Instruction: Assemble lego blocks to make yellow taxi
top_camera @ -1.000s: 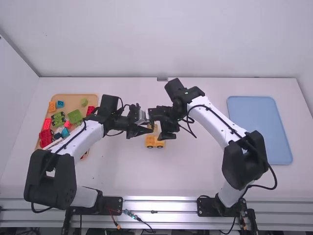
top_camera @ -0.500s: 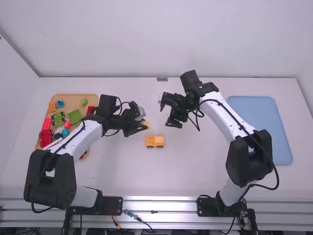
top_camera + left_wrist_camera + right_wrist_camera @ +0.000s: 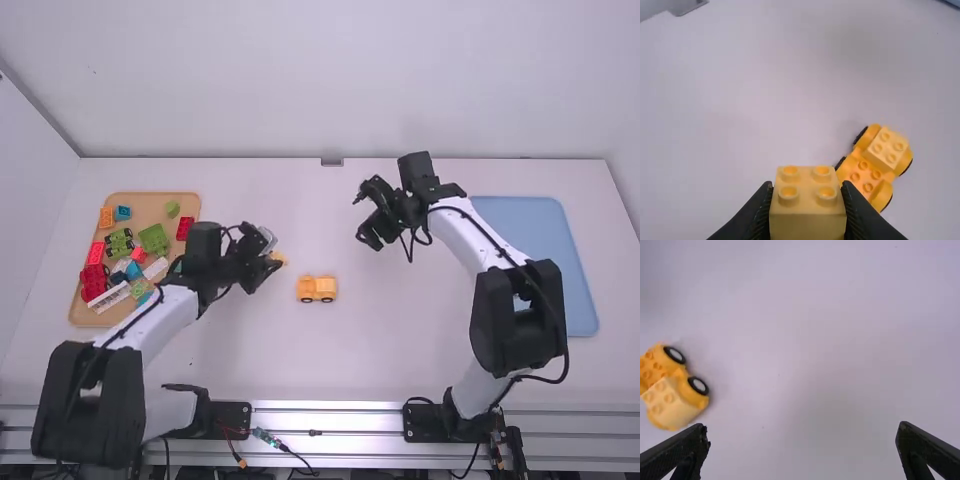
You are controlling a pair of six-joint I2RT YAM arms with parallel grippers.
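Right now the yellow car (image 3: 317,289) sits on the white counter (image 3: 250,350), upright on its black tyres, and I'll place everything else from it. One end carries a pale yellow block (image 3: 887,147) with four studs facing up, and more bare studs show on the car's body beside that block.

Left of the car and a little farther from the arm bases, I can see the left gripper (image 3: 264,272), closed onto a yellow block (image 3: 807,215). The fingers press against two opposite sides of it, four studs show on its top, and it is apart from the car.

Over to the right of the car, and farther from the arm bases too, is the right gripper (image 3: 366,214). Its fingers are spread wide with nothing between them.

Well to the left of the car lies a tan tray (image 3: 77,305) holding loose pieces: a green block (image 3: 154,238), a green wheeled piece (image 3: 119,243), an orange block (image 3: 106,217), a white piece (image 3: 109,298), and some red and blue ones. Well to the right of the car is a flat blue tray (image 3: 560,260), partly behind the right arm.
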